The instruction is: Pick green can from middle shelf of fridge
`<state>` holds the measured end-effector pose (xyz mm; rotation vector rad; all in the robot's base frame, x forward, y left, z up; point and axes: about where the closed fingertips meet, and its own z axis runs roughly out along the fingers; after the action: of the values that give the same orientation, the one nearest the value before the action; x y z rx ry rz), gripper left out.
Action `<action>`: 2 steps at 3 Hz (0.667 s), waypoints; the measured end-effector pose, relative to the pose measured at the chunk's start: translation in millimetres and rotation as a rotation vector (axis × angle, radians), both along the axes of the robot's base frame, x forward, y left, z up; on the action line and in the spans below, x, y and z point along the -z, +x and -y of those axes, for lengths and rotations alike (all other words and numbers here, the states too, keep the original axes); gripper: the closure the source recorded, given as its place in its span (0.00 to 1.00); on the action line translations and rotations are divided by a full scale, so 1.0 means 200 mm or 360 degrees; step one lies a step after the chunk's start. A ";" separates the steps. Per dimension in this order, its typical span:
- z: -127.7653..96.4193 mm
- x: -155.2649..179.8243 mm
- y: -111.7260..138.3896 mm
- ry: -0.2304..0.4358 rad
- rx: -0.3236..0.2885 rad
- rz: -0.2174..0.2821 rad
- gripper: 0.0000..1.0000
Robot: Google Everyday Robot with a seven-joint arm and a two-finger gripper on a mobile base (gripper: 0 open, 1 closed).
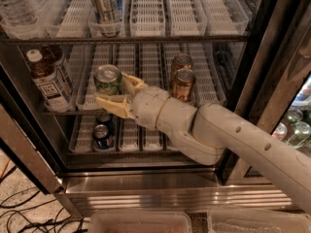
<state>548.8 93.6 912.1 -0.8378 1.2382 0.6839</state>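
Green can: the small green-and-white patterned drink can with a silver pull-tab lid is held in the gripper, lifted off the middle shelf, around 10 o'clock from frame centre. Looks upright, maybe a hair tilted, hard to call.

Gripper: the tan two-finger gripper is right up on the can. One finger hugs the can's side at about 3 o'clock, the other finger runs under or in front of it at 6 o'clock. So the claw is shut on the can; it's actually clamped. My guess is it's starting to lift.

Arm: the fat grey arm comes in from 4 o'clock, low, probably so it clears the shelf above.

Middle shelf: dark wire rack with long white slotted lane trays, the can held above the front edge by the gripper.

Fridge: big glass-door cooler with dark frame and stainless base, door open.

Neighbours: two copper-orange cans at 3 o'clock of the gripper, apart from it. A brown tea bottle with white label at 9 o'clock. A blue can on the shelf below, 6 o'clock.

Risk: if the squeeze is off-centre, the can could tip back into its lane.
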 end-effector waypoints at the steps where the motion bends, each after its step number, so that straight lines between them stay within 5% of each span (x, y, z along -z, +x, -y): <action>1: -0.07 0.01 -0.13 -0.0107 -0.0195 -0.0123 1.00; 2: -0.20 -0.03 -0.28 -0.0292 -0.0439 -0.0177 1.00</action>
<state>493.7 133.1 918.0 -1.1494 1.3121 0.8560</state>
